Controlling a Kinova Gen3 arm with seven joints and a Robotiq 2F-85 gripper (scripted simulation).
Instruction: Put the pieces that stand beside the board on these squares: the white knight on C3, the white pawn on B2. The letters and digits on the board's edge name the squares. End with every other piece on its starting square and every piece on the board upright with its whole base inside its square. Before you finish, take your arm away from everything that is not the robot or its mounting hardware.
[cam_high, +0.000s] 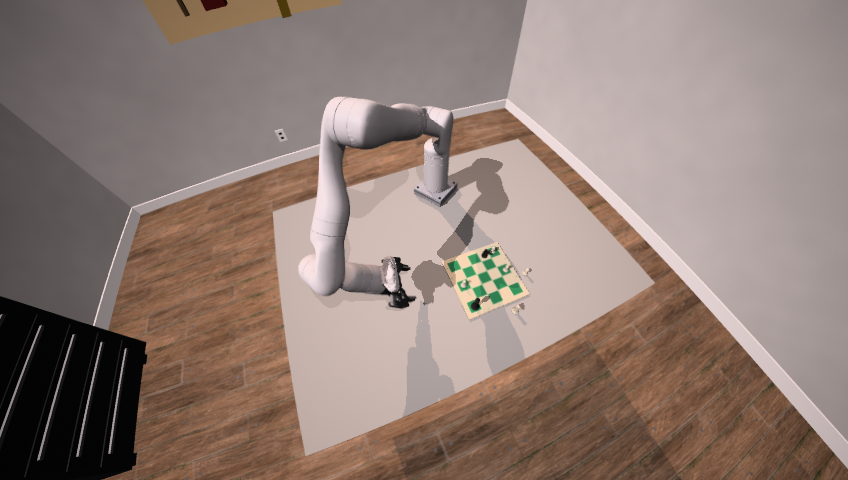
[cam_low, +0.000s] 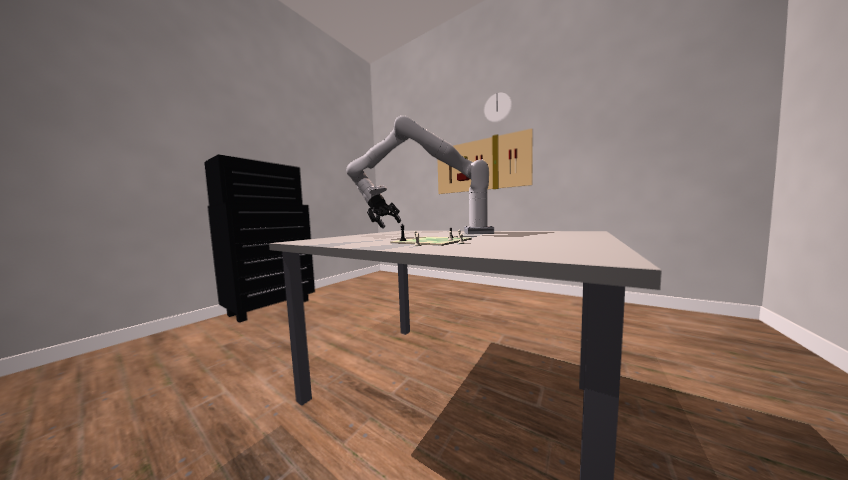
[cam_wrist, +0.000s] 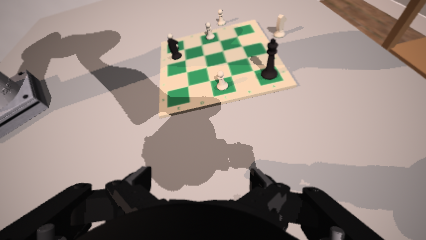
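Observation:
The green and cream chessboard (cam_high: 486, 279) lies on the table and also shows in the wrist view (cam_wrist: 220, 65). Beside its far edge stand a small white pawn (cam_wrist: 220, 17) (cam_high: 526, 271) and a taller cream piece (cam_wrist: 280, 26) (cam_high: 518, 308), likely the white knight. On the board are a tall black piece (cam_wrist: 270, 60), a smaller black piece (cam_wrist: 173, 47) and two white pieces (cam_wrist: 220, 80) (cam_wrist: 209, 31), all upright. My gripper (cam_high: 399, 282) (cam_wrist: 201, 178) (cam_low: 386, 217) is open and empty. It hovers above the table, off the board's near side, pointing toward it.
The arm's base (cam_high: 436, 193) is bolted to the table behind the board. A black cabinet (cam_low: 258, 228) stands on the floor beyond the table's left side. The table edge lies past the two loose pieces.

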